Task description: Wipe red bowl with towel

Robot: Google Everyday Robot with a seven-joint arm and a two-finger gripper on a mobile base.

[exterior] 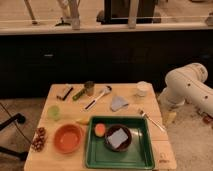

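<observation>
We see the red bowl (67, 138) on the counter (67, 107), just left of the tray (135, 156), with the towel (118, 103) apart behind the tray. Only the arm (185, 85) shows (by the counter's right edge); the gripper is out of view, so we cannot tell its state.

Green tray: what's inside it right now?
A dark bowl holding a flat grey piece, cloth or sponge, plus a small orange object. The bowl's bottom beneath the piece is hidden. The gripper is out of view; only the arm shows at right.
</observation>
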